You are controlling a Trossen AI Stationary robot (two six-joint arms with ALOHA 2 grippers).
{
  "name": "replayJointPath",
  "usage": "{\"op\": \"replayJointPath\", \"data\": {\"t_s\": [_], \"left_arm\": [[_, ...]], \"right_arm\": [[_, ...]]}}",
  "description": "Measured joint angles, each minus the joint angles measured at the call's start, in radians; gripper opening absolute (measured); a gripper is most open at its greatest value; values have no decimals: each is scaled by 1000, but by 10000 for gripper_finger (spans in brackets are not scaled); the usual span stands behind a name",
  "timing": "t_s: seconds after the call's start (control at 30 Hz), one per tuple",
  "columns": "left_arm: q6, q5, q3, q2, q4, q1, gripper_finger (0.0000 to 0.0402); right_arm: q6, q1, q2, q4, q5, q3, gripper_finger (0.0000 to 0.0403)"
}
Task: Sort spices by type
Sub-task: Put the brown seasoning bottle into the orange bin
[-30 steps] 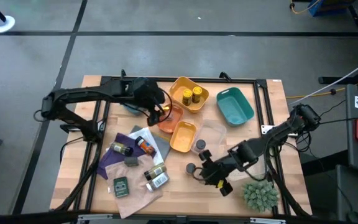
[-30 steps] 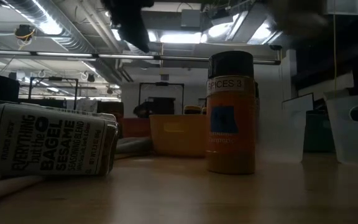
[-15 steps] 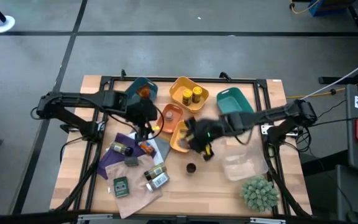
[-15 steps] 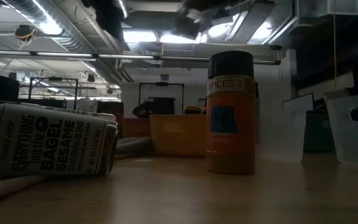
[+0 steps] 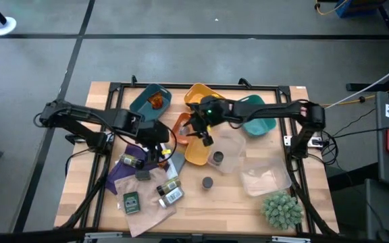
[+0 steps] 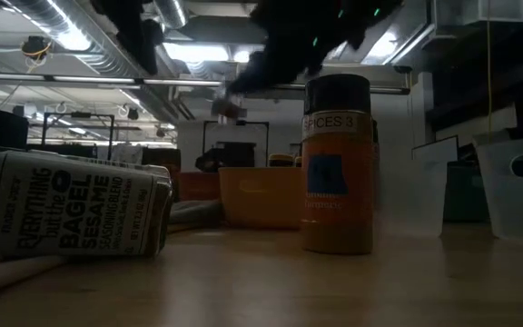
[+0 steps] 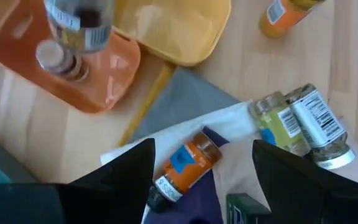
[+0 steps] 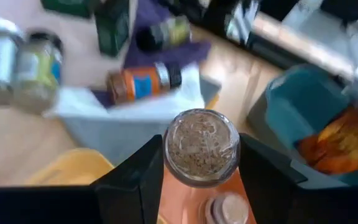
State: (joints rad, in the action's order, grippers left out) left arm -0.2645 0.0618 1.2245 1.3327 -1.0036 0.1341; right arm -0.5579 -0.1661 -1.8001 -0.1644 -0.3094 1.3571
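My right gripper (image 5: 201,130) (image 8: 201,149) is shut on a clear jar of brown spice (image 8: 201,144) above the orange tray (image 5: 181,125), where another small jar (image 8: 226,209) lies. The held jar (image 7: 79,18) also shows in the left wrist view. My left gripper (image 5: 155,143) (image 7: 204,169) is open above the amber-orange jar (image 7: 188,163), which lies on its side on white and purple cloth; the fingers stand on either side of it without touching. Two yellow jars (image 5: 206,102) stand in the far yellow tray. A dark-lidded yellow jar (image 6: 337,163) stands on the table. My right gripper pinches the clear jar between its two fingers, which press on opposite sides of the jar's wall (image 8: 166,149). The fingers come slanting from above and the table's right. The jar is lifted clear over the orange tray, its round clear end (image 8: 201,140) facing the wrist camera.
Two teal trays (image 5: 150,101) (image 5: 256,115), a nearer yellow tray (image 5: 198,148) and a clear tray with a grey-lidded jar (image 5: 216,157) sit at mid-table. Jars (image 5: 171,192), a green packet (image 5: 132,202), another clear tray (image 5: 265,179) and the spiky plant (image 5: 282,209) lie nearer.
My right gripper has swept from the table's near right toward the far left, carrying the clear jar to above the orange tray. My left gripper has drawn back from the orange tray toward the near edge and now hovers over the amber-orange jar.
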Motion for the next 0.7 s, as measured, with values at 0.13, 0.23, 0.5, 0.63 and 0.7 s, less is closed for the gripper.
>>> {"op": "replayJointPath", "data": {"t_s": [0.13,0.23,0.5,0.63,0.7], "left_arm": [[-35,2,-38,0,6,5,253],[-56,2,-60,0,3,5,253],[-63,2,-107,0,61,3,253],[-65,2,-124,0,77,3,253],[-69,2,-123,0,81,3,253]], "right_arm": [[4,-32,-86,61,-16,-1,178],[32,-51,-135,59,-26,0,178],[41,-58,-227,64,-36,0,179],[42,-58,-241,64,-35,0,179],[41,-57,-242,61,-29,0,179]]}}
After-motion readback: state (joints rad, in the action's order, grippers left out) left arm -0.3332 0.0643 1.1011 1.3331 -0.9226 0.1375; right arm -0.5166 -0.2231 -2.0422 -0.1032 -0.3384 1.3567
